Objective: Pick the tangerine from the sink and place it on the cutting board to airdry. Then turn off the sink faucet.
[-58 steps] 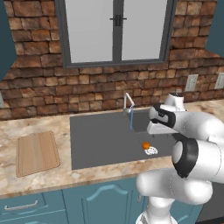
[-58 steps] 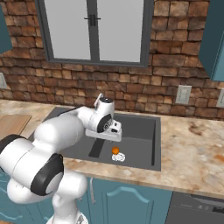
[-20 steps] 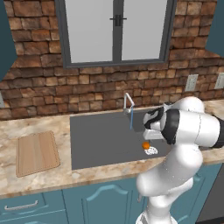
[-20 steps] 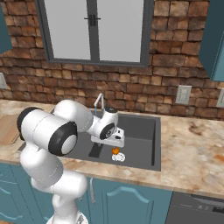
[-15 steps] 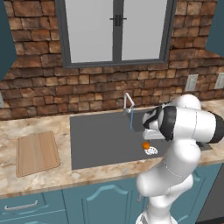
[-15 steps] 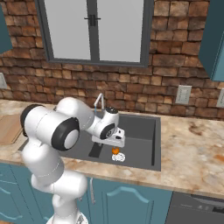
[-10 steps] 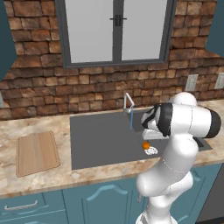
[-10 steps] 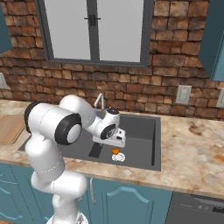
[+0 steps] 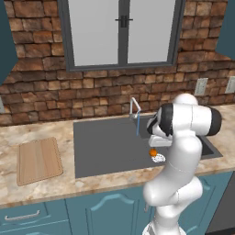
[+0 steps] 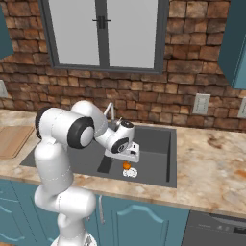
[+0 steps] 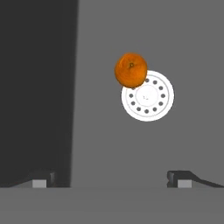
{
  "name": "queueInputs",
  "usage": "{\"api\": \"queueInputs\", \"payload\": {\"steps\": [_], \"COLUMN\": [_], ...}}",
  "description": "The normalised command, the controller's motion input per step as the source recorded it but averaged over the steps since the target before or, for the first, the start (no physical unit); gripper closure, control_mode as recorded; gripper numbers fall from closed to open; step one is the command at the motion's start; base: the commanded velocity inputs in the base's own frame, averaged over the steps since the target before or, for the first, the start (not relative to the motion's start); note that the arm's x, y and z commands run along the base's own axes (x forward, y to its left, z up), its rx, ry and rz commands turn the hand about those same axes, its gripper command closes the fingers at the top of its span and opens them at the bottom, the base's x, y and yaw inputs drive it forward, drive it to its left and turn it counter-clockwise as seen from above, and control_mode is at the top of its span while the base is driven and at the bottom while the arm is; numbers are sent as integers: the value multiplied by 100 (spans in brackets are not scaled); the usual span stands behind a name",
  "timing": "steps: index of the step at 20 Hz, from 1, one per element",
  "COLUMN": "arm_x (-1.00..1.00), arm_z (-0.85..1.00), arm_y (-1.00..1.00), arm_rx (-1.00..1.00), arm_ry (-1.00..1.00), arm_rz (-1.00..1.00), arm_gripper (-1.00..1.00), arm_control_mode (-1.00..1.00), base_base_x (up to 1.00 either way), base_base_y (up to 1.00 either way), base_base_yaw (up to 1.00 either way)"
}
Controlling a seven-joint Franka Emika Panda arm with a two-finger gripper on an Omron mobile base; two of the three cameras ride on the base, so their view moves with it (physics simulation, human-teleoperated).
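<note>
Left base view
tangerine (image 9: pixel 153 153): lies on the floor of the sink (image 9: pixel 105 149), touching the far left edge of the white drain (image 9: pixel 159 158); it sits low beneath the wrist, where rinsing would leave it.
sink faucet (image 9: pixel 135 108): water stream (image 9: pixel 137 125) runs down into the basin, so the tap is not yet turned off.
cutting board (image 9: pixel 39 160): flat on the desk (image 9: pixel 41 189), well apart from the jaws, on the far side of the basin; it looks bare, ready to take the fruit.
arm: the upper link folds over the basin edge, wrist bent downward above the fruit.

Right base view
jaws (image 10: pixel 126 158): hang over the basin, pointing down, with the tangerine (image 10: pixel 126 165) just below them and the drain (image 10: pixel 129 172) beside it.
arm: elbow raised high, forearm reaching forward and down into the sink (image 10: pixel 153 158).

Hand view
jaws (image 11: pixel 111 179): spread wide apart, nothing between them; both tips frame bare basin floor.
tangerine (image 11: pixel 131 70): ahead of the jaws and slightly toward one tip, stem end up, overlapping the rim of the drain (image 11: pixel 148 96).
judgement: the approach looks unfinished; the hand likely needs to advance to centre the fruit before closing.
</note>
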Motion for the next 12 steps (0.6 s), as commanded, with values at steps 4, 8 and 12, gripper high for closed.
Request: {"api": "queueInputs", "payload": {"steps": [4,8,12], "arm_x": [20,19,21], "arm_z": [-18,-17,-19], "arm_y": [-8,-7,-1], "arm_rx": [1,2,1], "arm_ry": [0,0,1], "arm_rz": [0,1,0], "arm_gripper": [-100,-100,-100], "arm_control_mode": [-100,-100,-100], "base_base_x": [0,0,0], "base_base_y": [0,0,0], "base_base_yaw": [0,0,0]}}
